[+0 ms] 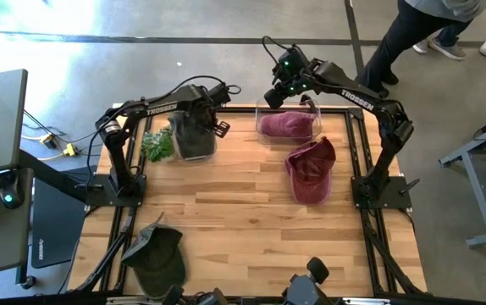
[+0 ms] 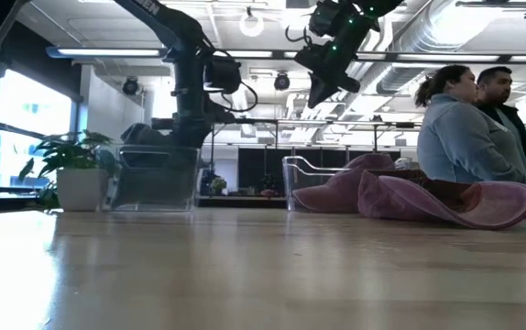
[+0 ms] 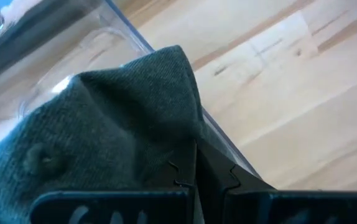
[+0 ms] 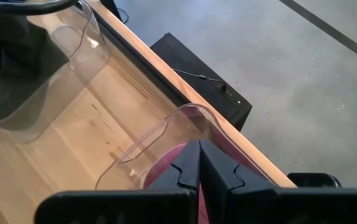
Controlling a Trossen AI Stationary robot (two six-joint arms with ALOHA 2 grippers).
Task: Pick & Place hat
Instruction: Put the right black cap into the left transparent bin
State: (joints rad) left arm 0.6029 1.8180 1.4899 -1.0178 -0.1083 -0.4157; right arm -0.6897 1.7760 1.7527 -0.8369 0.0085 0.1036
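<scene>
table: pale wooden slatted table top point(image 1: 243, 229), both arms mounted at its sides.
left bin: clear plastic bin point(image 1: 194, 135) at the far left of the table, a dark grey-green cloth hat point(image 3: 97, 130) in it, a leafy green plant point(image 1: 157, 146) just beside it.
right bin: clear plastic bin point(image 1: 289, 119) at the far right of the table, a maroon cloth hat point(image 1: 285, 126) lying inside.
loose hats: a maroon baseball cap point(image 1: 311, 169) on the table just in front of the right bin; a dark green baseball cap point(image 1: 157, 254) near the front left corner, well apart from both bins.
left gripper point(image 3: 197, 180): over the left bin, fingers closed together against the grey-green cloth; whether any fabric is pinched between them cannot be told.
right gripper point(image 4: 198, 168): raised above the far rim of the right bin, fingers closed, nothing held.
step in hand, as judged: each arm stands over its own bin, with two caps yet to be collected.
handling advice: part the fingers fully before descending on a cap; take it by the stiff brim or crown seam, not loose cloth; lift clear of the bin wall before crossing it.
risk: soft fabric may slip or catch on a bin rim.
bystanders: two people point(image 2: 469, 128) beyond the table.
</scene>
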